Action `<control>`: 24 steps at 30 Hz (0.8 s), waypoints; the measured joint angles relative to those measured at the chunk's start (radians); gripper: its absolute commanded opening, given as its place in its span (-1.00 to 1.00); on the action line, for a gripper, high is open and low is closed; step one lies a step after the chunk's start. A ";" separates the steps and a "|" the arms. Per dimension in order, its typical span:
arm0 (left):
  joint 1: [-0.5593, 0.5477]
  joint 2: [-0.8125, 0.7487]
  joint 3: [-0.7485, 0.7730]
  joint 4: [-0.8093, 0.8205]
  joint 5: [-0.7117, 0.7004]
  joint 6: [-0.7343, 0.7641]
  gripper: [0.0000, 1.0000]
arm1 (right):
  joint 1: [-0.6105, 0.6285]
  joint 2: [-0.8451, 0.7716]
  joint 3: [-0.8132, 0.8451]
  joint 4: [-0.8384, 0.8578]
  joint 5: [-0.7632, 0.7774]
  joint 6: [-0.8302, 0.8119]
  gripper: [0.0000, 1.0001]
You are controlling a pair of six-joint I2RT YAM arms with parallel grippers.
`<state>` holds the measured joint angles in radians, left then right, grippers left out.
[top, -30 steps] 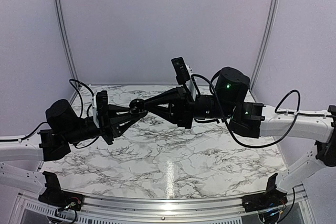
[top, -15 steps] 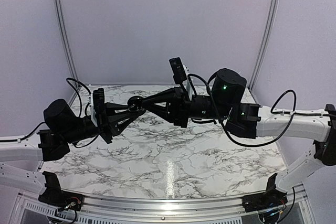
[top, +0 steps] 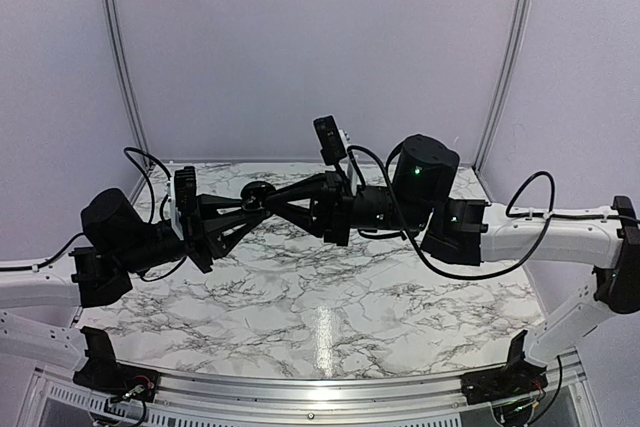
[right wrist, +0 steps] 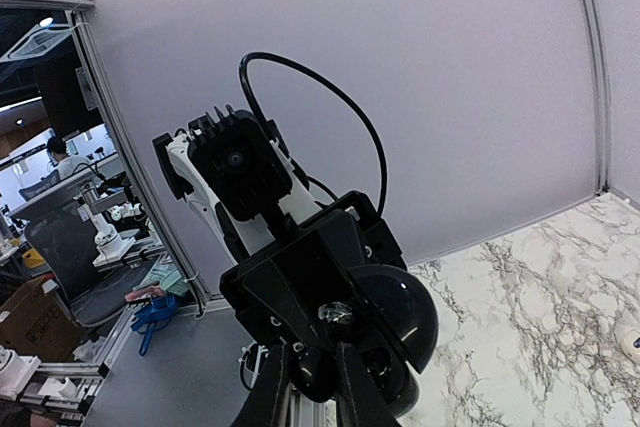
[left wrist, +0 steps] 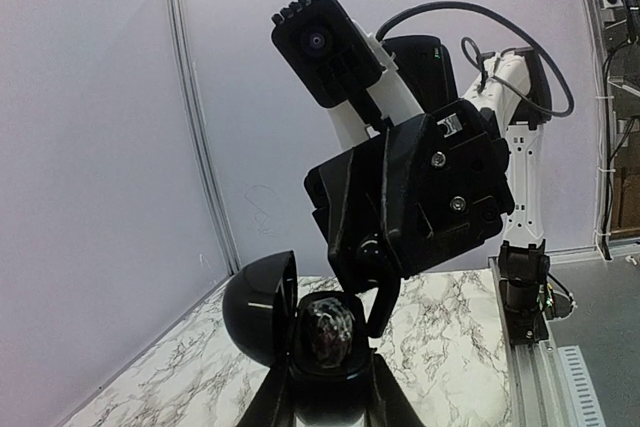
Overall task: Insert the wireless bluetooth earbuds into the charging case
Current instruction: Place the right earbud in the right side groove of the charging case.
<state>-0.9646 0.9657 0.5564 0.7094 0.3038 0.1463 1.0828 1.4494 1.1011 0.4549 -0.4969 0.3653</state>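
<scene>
Seating an earbud [right wrist: 314, 370]: the left claw [left wrist: 326, 389] clamps the open black charging case [left wrist: 262, 312] aloft, toward the desk's [top: 330, 297] far edge. The right claw [right wrist: 312, 399] pinches the earbud just beside the case's mouth. Next, I judge, comes a finely aligned push inward.
</scene>
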 measured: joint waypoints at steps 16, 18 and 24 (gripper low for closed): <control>-0.003 0.000 0.000 0.003 -0.001 -0.004 -1.00 | 0.002 0.007 0.043 -0.004 0.012 0.005 -0.82; -0.003 0.000 0.000 0.003 0.000 -0.004 -1.00 | 0.002 0.007 0.046 -0.007 0.016 0.006 -0.82; -0.003 0.000 0.000 0.003 0.000 -0.004 -1.00 | 0.002 0.007 0.047 -0.014 0.039 0.006 -0.82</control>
<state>-0.9680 0.9657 0.5564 0.7120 0.3042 0.1421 1.0847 1.4567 1.1477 0.4404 -0.4576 0.3710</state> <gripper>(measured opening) 0.224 0.149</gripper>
